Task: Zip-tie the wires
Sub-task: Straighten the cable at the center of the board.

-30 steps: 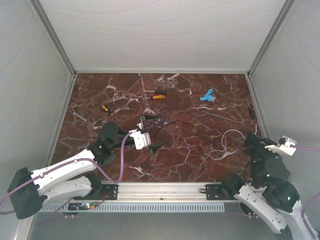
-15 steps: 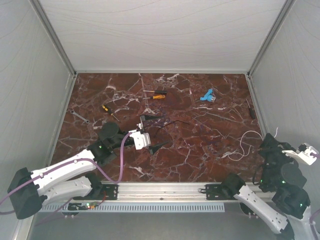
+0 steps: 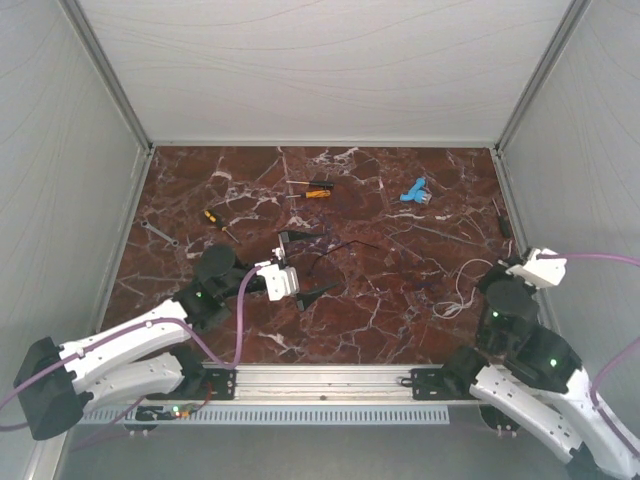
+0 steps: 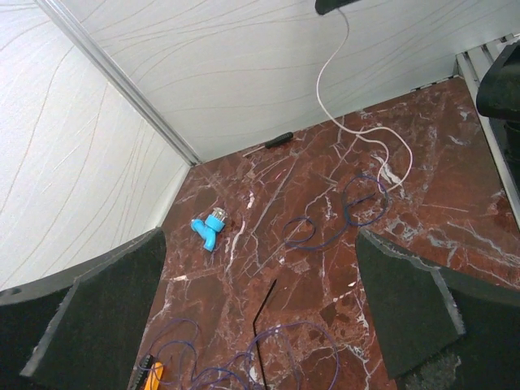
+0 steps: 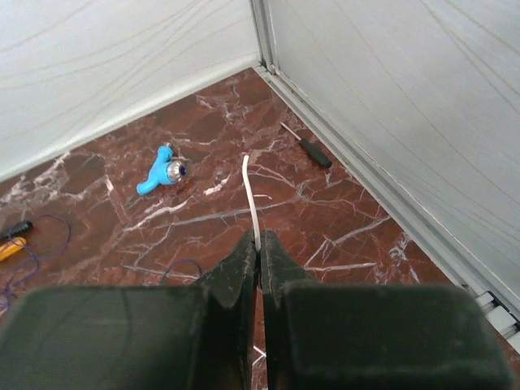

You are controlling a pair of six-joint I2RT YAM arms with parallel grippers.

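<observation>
White cable (image 5: 251,188) pinched in right gripper (image 5: 258,244).

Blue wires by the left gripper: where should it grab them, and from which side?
Probably where the blue wires bunch and cross, right by the open left gripper. They lie flat on the table and are hair-thin, so come straight down, fingers either side of the bunch.
</observation>
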